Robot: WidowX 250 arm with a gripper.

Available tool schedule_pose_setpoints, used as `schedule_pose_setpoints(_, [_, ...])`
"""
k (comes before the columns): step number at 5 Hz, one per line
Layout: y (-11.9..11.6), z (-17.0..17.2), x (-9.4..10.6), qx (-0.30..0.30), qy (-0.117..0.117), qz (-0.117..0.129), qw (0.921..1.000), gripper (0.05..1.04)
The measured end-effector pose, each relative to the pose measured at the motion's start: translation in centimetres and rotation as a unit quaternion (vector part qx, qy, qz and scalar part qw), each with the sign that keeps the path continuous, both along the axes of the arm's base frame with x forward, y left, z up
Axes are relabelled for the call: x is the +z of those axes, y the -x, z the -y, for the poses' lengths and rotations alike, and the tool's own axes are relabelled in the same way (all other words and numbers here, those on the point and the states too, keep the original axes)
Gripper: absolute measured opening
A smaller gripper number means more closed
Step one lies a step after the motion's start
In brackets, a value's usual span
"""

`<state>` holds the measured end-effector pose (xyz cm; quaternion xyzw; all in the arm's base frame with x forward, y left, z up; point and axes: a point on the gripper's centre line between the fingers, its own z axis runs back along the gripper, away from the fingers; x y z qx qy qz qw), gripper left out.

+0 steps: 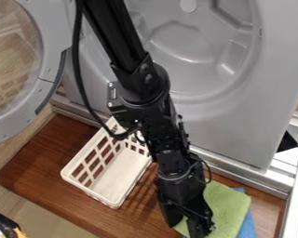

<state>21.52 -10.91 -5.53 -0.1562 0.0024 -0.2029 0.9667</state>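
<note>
One green cloth lies partly over a blue cloth on the brown worktop, near a white basket; the hand hangs open at the green cloth's left edge, contact unclear

grey machine | round door, swung open | brown wooden board
</note>
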Motion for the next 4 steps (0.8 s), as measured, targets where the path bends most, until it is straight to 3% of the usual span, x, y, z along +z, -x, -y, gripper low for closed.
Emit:
schedule_pose_setpoints(1, [-0.6,-0.1,1.5,-0.005,-0.004,0.017,0.9998,1.007])
schedule_pose_setpoints(2, [-1.4,0.1,4.2,-0.016,-0.018,0.044,0.9987,1.003])
schedule_pose_setpoints(3, [-2.2,0.0,7.2,-0.037,0.0,0.066,0.9971,0.999])
schedule_pose_setpoints(4, [-2.7,-0.4,9.5,-0.065,-0.011,0.068,0.9955,0.999])
